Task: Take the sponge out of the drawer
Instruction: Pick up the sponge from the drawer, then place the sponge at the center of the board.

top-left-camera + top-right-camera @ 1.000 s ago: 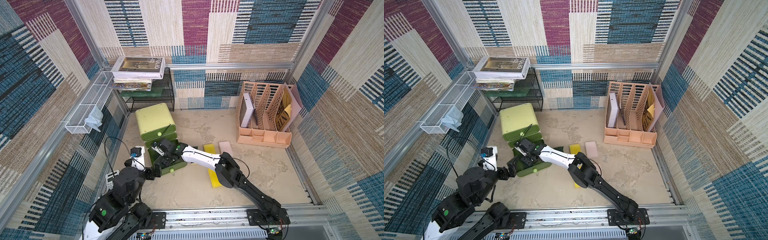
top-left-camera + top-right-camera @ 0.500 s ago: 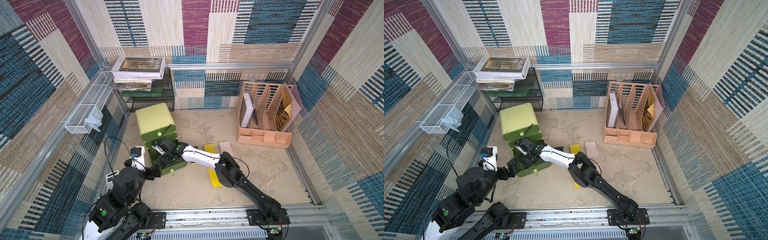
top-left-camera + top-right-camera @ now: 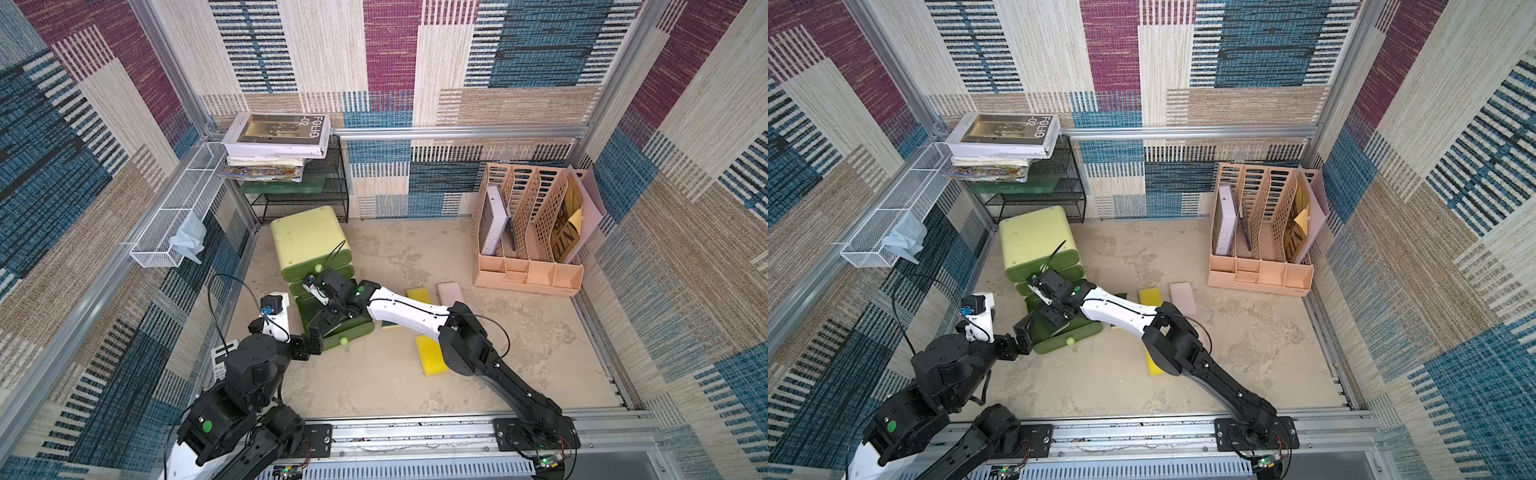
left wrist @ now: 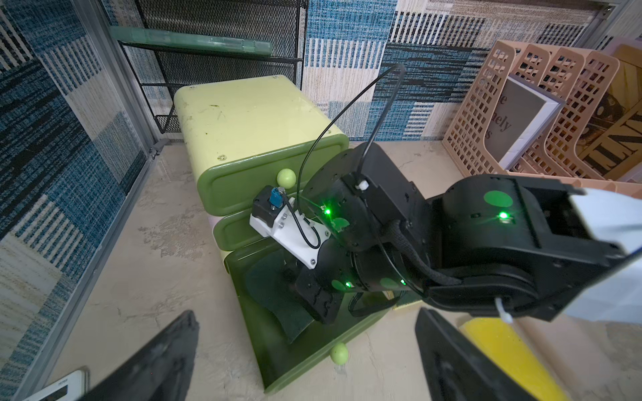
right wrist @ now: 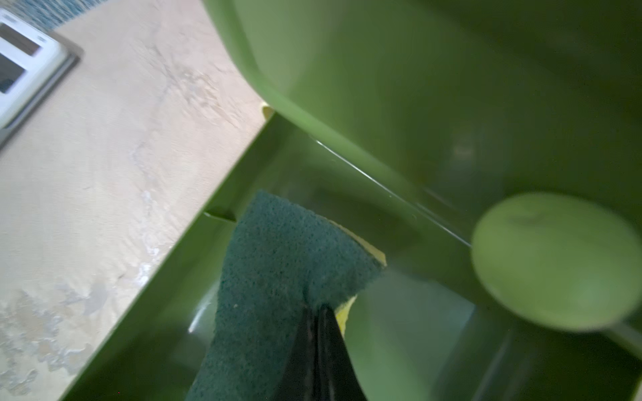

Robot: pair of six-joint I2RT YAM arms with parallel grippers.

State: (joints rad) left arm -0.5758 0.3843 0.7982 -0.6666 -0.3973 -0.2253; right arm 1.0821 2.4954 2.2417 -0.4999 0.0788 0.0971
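Two arms reach toward the small green drawer chest [image 3: 305, 237] on the left side of the tabletop [image 3: 374, 386], and from my remote seat the picture is fairly clear. Its bottom drawer [image 3: 353, 331] is pulled out, and the right tool [image 5: 318, 314] reaches down into it from above, its jaws pressed together on an edge of the sponge [image 5: 278, 274]. Through the right wrist camera I see the dark green scouring face bunched up around the fingertips, with a sliver of yellow foam showing beside them (the grip is on the pad's edge, not its middle). In the left wrist view the sponge [image 4: 271, 295] sits wholly inside the drawer walls; whether any of it is clear of the drawer floor I cannot tell. The left tool [image 3: 308, 345] hovers with its jaws spread wide high above the table and well back from the drawer, holding nothing. A pale round knob [image 4: 339, 353] sticks out of the drawer front. To the right of the chest a yellow sponge [image 3: 432, 359] lies on the tabletop, partly under the right arm's elbow. A second yellow sponge [image 3: 419, 294] lies just beside a pink pad [image 3: 449, 292], near a peach file organiser [image 3: 528, 274]. A white handheld device [image 3: 219, 360] lies by the left arm.
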